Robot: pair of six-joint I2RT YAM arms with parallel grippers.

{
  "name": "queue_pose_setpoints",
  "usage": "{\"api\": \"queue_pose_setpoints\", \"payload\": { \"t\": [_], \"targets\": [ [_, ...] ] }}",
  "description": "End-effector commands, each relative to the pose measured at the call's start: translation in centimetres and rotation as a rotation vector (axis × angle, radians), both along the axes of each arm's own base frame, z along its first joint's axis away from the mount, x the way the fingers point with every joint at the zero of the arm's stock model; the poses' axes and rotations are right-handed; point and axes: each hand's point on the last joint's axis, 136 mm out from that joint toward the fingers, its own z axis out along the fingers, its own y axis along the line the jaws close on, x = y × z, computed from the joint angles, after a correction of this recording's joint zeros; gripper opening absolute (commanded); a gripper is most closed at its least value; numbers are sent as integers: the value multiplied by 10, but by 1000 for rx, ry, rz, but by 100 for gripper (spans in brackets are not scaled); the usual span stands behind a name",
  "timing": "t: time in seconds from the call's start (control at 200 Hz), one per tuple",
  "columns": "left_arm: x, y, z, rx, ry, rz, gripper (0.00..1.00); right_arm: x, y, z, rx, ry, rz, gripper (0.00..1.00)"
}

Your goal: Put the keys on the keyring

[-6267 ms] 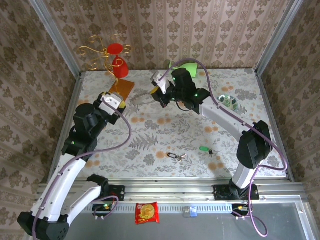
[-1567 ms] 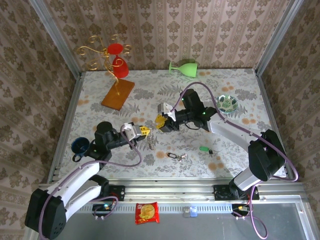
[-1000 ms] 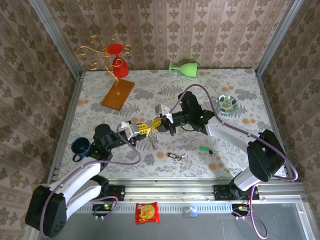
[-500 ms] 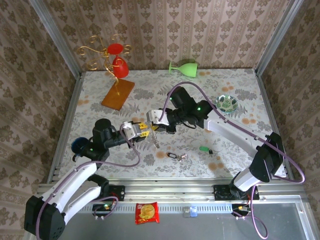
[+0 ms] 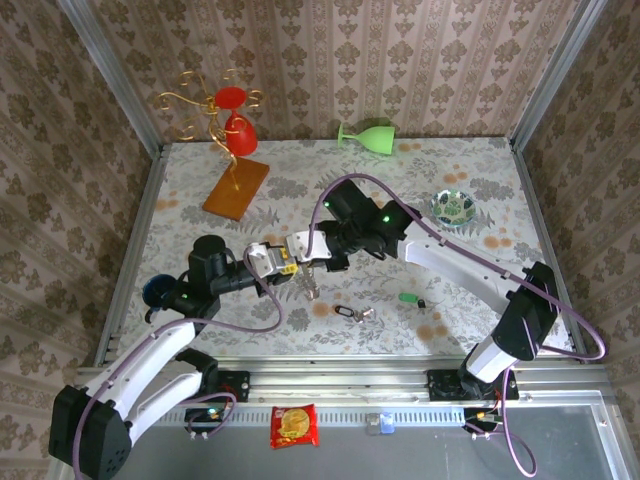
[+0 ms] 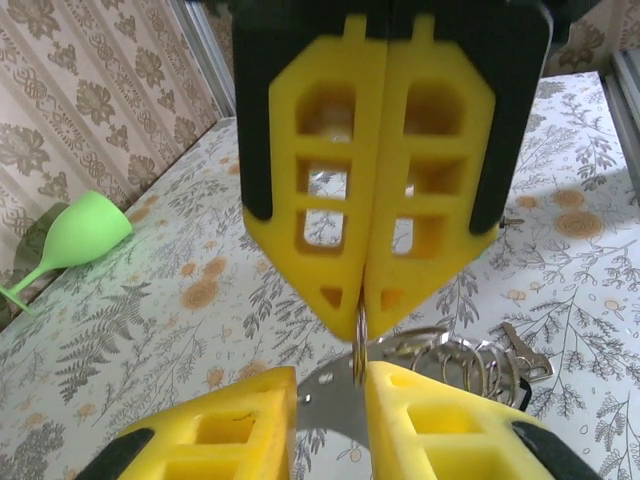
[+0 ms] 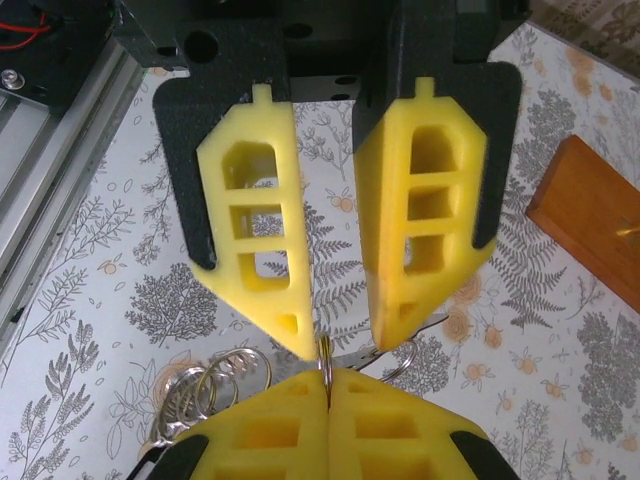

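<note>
Right gripper (image 7: 327,380) has slid closer, clenched on the keyring (image 6: 358,345) mid-table between left gripper's (image 6: 330,385) parted fingers.

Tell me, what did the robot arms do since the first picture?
The right end effector and left end effector swung from farther back to the middle and met. The right is now shut on the keyring; the left's fingers stand slightly apart around it. The green key, silver key and green glass stayed put.
</note>
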Motion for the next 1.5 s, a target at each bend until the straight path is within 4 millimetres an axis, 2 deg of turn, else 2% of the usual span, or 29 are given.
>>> {"api": "queue_pose_setpoints", "payload": {
  "t": [0.0, 0.145, 0.29, 0.37, 0.465, 0.525, 0.595, 0.655, 0.9, 1.16, 1.415, 1.495],
  "targets": [
    [-4, -5, 15, -38, -24, -38, 25, -2, 8, 2, -5, -12, 24, 0],
    [-4, -5, 15, -40, -24, -36, 18, -5, 10, 4, 6, -2, 29, 0],
    [-4, -5, 15, -39, -24, -38, 1, -9, 12, 13, 79, 40, 25, 0],
    [-5, -4, 16, -47, -28, -35, 0, -2, 7, 27, 192, 98, -21, 23],
    [-4, -5, 23, -110, -39, -28, 0, 7, -8, 42, 379, 209, -61, 31],
    [-5, -7, 28, -166, -34, -38, 0, 12, -15, 48, 481, 265, -73, 31],
    [-7, -8, 34, -210, -22, -52, 0, 10, -17, 52, 534, 294, -56, 31],
    [-8, -8, 39, -243, -26, -58, 0, 6, -17, 47, 539, 316, -47, 32],
    [-14, -10, 38, -269, -4, -98, 0, 8, -12, 34, 539, 360, -66, 27],
    [-17, -13, 39, -283, 0, -128, 0, 5, -5, 33, 543, 367, -49, 19],
    [-18, -13, 41, -291, -4, -135, 0, 6, -4, 30, 531, 365, -47, 20],
    [-19, -13, 42, -293, -6, -137, 0, 6, -6, 26, 517, 355, -51, 16]
  ]
}}
